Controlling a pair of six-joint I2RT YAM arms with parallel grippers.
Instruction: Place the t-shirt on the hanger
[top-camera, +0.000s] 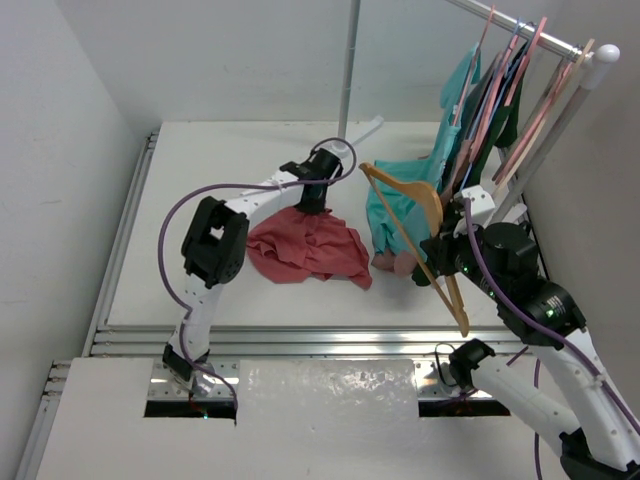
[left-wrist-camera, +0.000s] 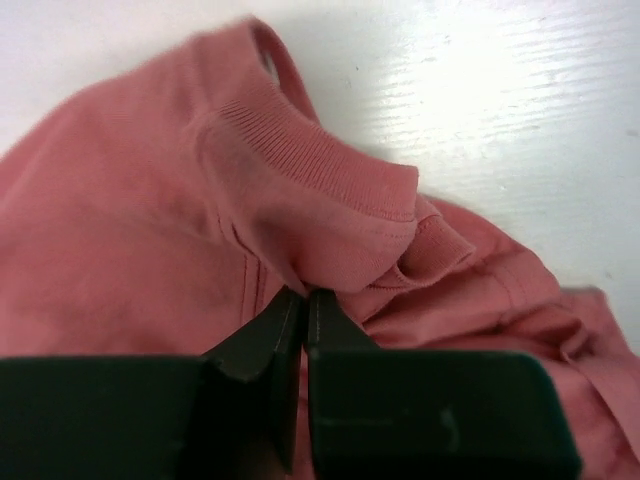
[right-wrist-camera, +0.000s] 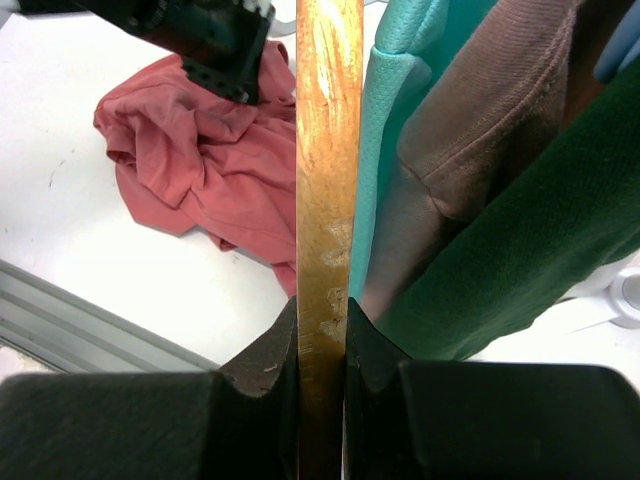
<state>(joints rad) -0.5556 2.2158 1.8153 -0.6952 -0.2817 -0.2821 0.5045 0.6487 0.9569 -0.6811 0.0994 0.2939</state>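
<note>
- Your left jaws are pinched tight on the t-shirt (top-camera: 305, 248). They grip a fold of cloth just under the ribbed collar (left-wrist-camera: 310, 160), and the left wrist view shows fabric bunched between the tips.
- The t-shirt lies crumpled on the surface (top-camera: 200, 160), near the middle and just left of the hanger (top-camera: 430, 205).
- Your right jaws are narrow and clamped on the hanger's wooden bar, with wood filling the gap. The hanger is tilted above the surface, close against the teal shirt (top-camera: 400, 215).
- Lift the collar slowly and straight up, so the shirt unfolds under its own weight instead of dragging as a lump.
- Check that you hold only one layer of the neckline. The pictures do not show whether both layers are caught, and a double pinch would close the neck opening.
- Keep the hanger steady and ease it away from the teal shirt and the dark green garment (right-wrist-camera: 540, 250), so one end is free to enter the neck.
- The grip looks close to the collar's edge, so a quick pull could let the cloth slip out.
</note>
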